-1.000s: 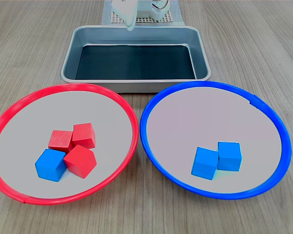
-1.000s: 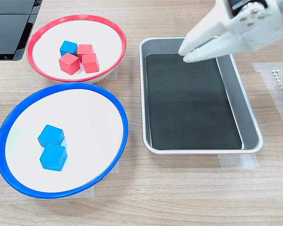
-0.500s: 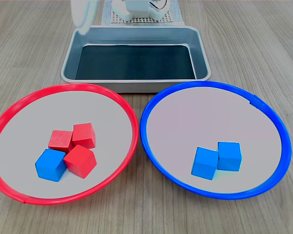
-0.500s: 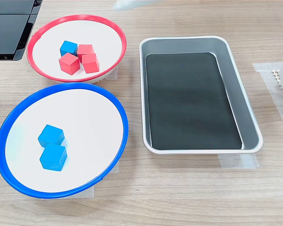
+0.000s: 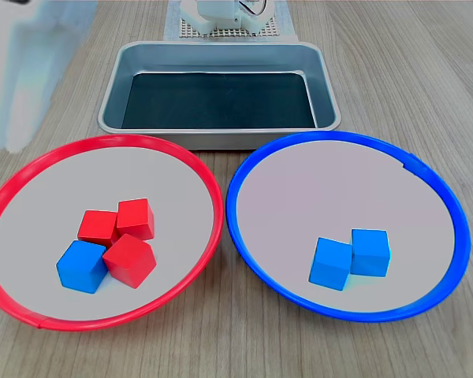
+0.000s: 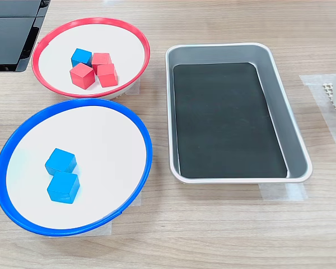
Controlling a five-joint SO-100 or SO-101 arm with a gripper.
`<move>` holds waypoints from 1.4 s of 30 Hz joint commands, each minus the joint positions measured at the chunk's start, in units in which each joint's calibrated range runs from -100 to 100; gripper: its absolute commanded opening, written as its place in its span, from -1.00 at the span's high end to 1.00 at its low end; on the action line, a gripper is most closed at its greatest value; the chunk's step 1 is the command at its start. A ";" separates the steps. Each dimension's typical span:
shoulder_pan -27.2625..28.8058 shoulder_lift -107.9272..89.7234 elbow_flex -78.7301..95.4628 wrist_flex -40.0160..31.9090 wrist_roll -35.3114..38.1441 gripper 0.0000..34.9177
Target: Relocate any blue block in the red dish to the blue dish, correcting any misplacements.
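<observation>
The small bright-blue cube [image 5: 82, 266] has not shifted: it lies in the round red-rimmed dish [image 5: 205, 181], touching two of the three red cubes [image 5: 129, 260] at the cluster's near-left corner in the first exterior view. Half a second ago a slim pale blur stood over the rectangular metal tray [image 5: 110, 87]; now the white hand [image 5: 24, 75] is a broad blur at the first exterior view's upper left, well apart from the cube, its opening impossible to tell. Two blue cubes [image 5: 351, 258] rest in the round blue-rimmed dish [image 5: 244, 173].
</observation>
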 commanded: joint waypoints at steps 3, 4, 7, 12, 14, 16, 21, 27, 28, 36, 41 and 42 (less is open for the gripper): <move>0.63 6.44 -12.77 4.68 -1.51 0.68; 0.53 7.64 -14.50 5.67 -1.81 0.66; -0.03 10.20 -18.14 7.90 -2.39 0.63; -0.88 15.65 -24.51 11.36 -3.32 0.60; -1.07 17.79 -27.06 12.35 -3.52 0.61; -1.35 20.43 -30.16 13.43 -3.76 0.60; -1.92 25.12 -34.98 14.50 -3.81 0.55; -3.05 28.70 -37.90 14.67 -3.91 0.47; -3.23 29.13 -38.44 14.67 -3.96 0.46; -3.61 30.24 -39.26 17.39 -4.10 0.36; -2.57 29.81 -37.62 19.04 -4.44 0.23; -2.29 29.73 -37.26 19.12 -4.49 0.18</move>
